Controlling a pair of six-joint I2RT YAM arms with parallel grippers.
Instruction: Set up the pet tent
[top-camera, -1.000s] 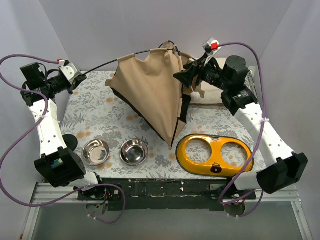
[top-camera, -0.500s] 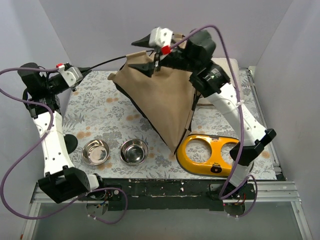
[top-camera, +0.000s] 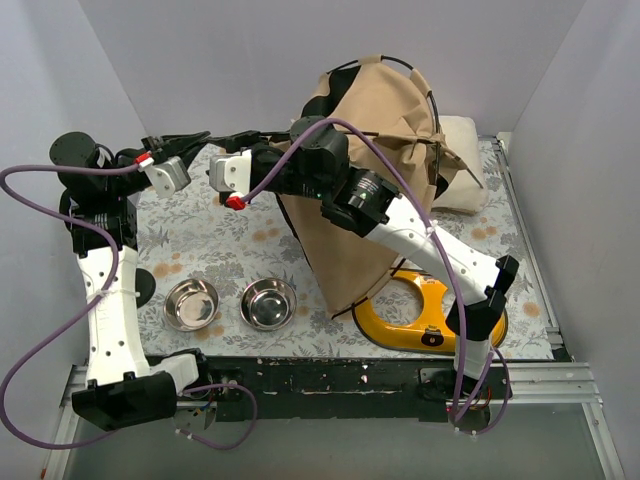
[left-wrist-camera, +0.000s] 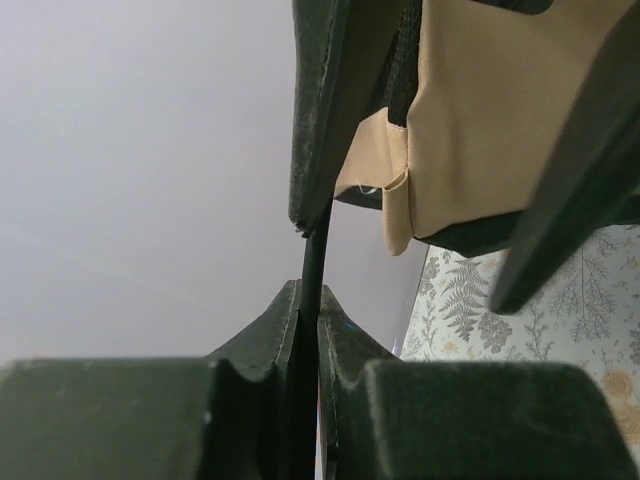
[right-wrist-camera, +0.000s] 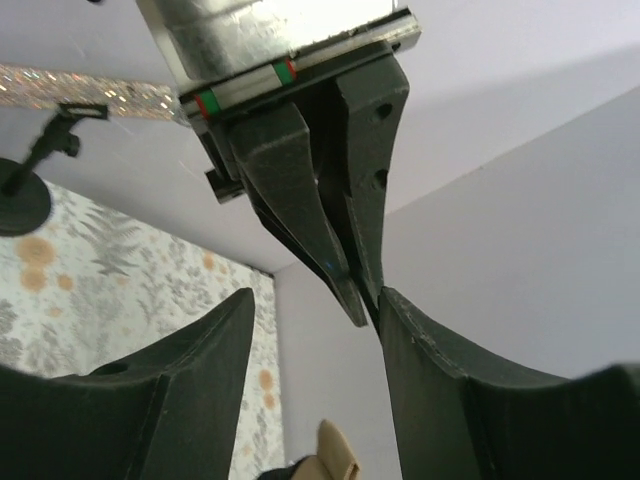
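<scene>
Roughly midway: pinching thin black rod (left-wrist-camera: 312, 240) tight with left gripper (left-wrist-camera: 310, 296), holding right gripper (right-wrist-camera: 318, 300) spread beside it, gripping nothing; leaving pet tent (top-camera: 370, 170) tilted at back, leaning toward cushion (top-camera: 462, 135), not yet standing squarely, probably needing rod seated

The right gripper (top-camera: 222, 140), which a second ago was up by the tent's peak, has swung across the top of the pet tent (top-camera: 375, 130). It now reaches well away from the cushion, its fingers spread and almost touching the left gripper (top-camera: 195, 138). The left gripper has come somewhat closer to the cushion, still clamped on the thin black rod (left-wrist-camera: 312, 250). The tent, earlier a peaked fold, has opened out into a rounder dome pressed against the cushion.
</scene>
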